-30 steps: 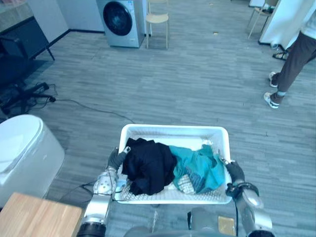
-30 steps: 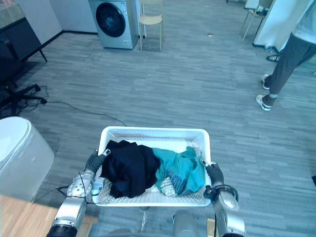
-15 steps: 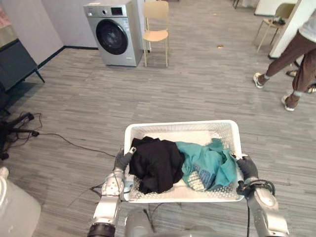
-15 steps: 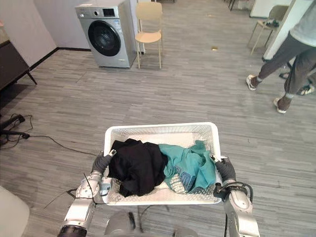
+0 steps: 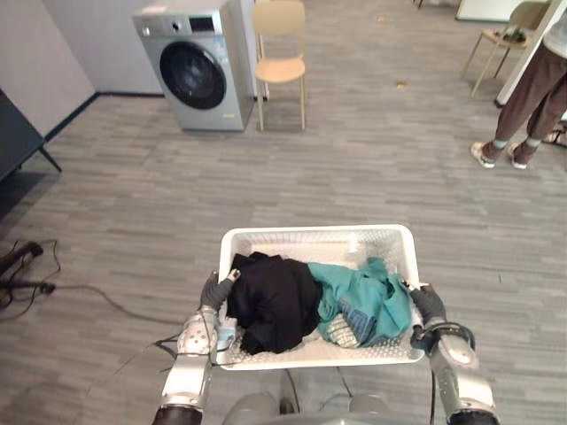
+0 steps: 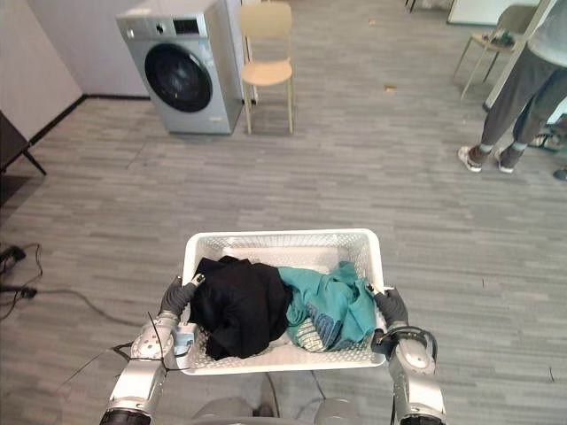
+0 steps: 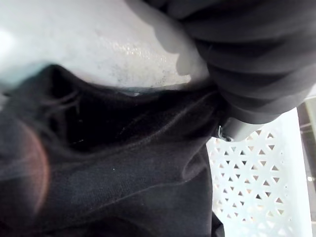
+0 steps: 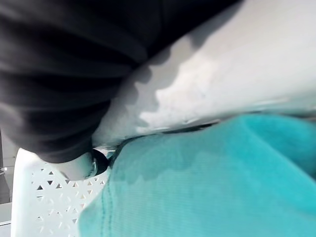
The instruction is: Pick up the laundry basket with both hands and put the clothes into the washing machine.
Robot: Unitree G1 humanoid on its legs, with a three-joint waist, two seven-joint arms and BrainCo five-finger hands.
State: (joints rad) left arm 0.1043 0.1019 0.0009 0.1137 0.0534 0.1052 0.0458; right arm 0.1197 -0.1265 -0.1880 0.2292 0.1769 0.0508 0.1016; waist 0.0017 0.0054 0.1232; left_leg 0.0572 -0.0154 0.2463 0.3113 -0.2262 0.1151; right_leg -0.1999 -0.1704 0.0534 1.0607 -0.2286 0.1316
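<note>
White rectangular laundry basket (image 5: 314, 232) with latticed walls, level and off the floor, clasped at its short ends by the left hand (image 5: 215, 289) and the right hand (image 5: 427, 305); inside, a black garment (image 5: 273, 299) heaped in the left half, touching a crumpled teal garment (image 5: 363, 297) in the right half. Silver-grey front-loading washing machine (image 5: 190, 66) upright well beyond the basket, to the left; round dark door shut.

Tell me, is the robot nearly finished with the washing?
Not yet. Done: the laundry basket is lifted, left hand and right hand gripping its sides. In hand: carrying it. Left: reaching the washing machine across the room and loading the black garment and teal garment.
</note>
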